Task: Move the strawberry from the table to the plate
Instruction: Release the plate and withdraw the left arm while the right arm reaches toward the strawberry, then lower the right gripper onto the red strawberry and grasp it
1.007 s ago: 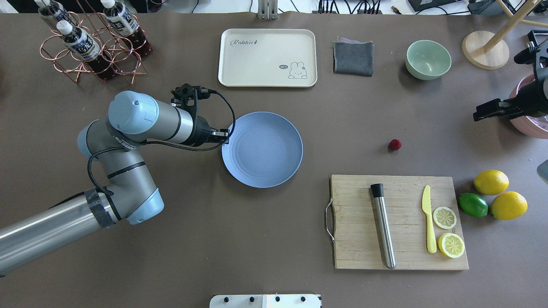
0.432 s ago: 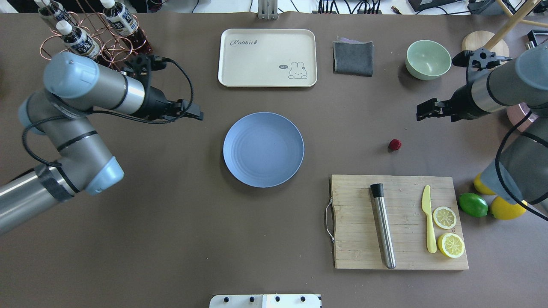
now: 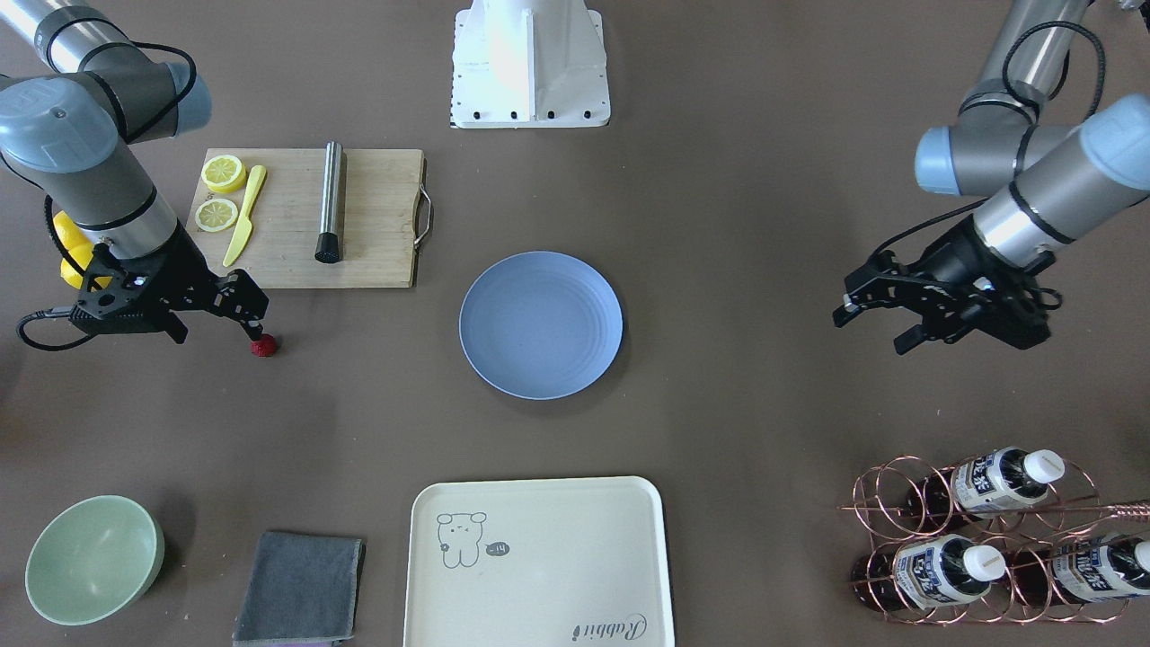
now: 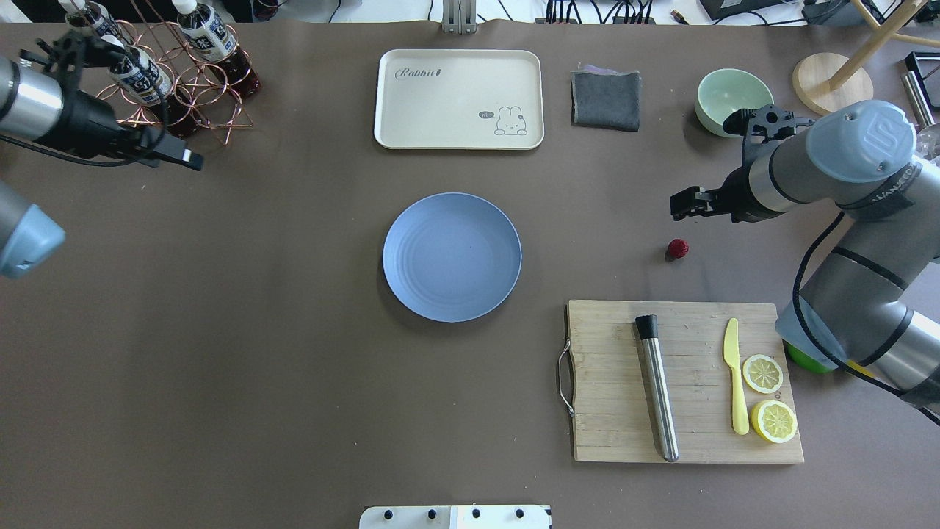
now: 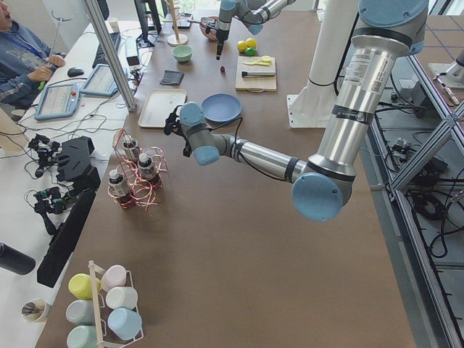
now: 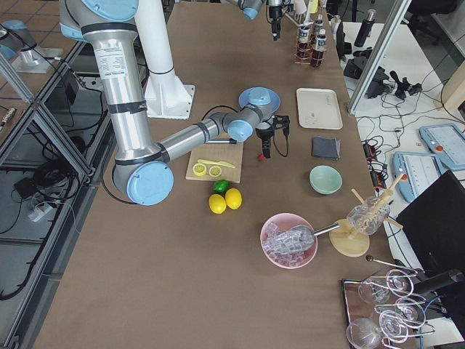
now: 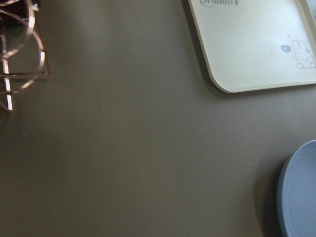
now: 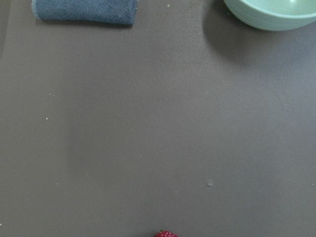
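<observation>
**Desk:** Where is the strawberry (image 4: 677, 248)?

**Photographer:** On the table (image 4: 294, 382), right of centre in the overhead view. It lies just above the board's (image 4: 609, 382) top edge, well apart from the plate (image 4: 452, 257) at mid-frame.

**Desk:** And the right gripper (image 4: 677, 206)?

**Photographer:** Just above the berry in that frame. The front view shows its fingers spread, holding nothing.

**Desk:** The left gripper (image 3: 870, 328)?

**Photographer:** At the right of the front view, jaws wide apart and empty, near the bottle rack (image 3: 979, 539).
</observation>
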Available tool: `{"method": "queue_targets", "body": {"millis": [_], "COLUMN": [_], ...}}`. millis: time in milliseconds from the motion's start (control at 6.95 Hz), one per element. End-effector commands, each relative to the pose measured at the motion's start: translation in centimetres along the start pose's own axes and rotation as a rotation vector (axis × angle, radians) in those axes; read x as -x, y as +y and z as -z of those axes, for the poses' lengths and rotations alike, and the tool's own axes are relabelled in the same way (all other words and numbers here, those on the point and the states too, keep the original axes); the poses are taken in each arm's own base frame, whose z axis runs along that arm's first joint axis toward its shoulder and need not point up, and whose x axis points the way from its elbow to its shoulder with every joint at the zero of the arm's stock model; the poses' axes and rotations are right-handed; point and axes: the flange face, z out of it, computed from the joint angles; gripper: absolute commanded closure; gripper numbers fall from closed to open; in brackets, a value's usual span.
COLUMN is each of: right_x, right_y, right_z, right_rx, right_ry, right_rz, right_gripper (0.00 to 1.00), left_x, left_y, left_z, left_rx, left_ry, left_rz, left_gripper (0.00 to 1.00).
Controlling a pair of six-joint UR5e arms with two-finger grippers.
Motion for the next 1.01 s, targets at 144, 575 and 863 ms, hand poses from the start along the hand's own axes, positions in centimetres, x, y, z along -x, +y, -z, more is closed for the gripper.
{"method": "queue_targets", "body": {"millis": [144,575,863], "right_x": [0.4,2.4,2.1], "right_y": [1.6,3.9,3.9], "right_z": [-2.7,-4.9,-5.8], "right_rx": [0.000,0.004,0.010], "right_ry": [0.047,0.061,0.073], "right_rz": [0.015,0.004,0.007], "right_gripper": [0.09,0.19,0.26], "left_x": [8.8,9.3,9.7], "left_y": [2.0,2.7,3.3], "left_z": [6.2,6.2,6.1], "left_rx": [0.017,0.024,0.028], "left_ry": [-0.053,-0.055,-0.056], "left_rz": [-0.045,-0.035,-0.034], "left_gripper": [0.01,0.01,0.01]}}
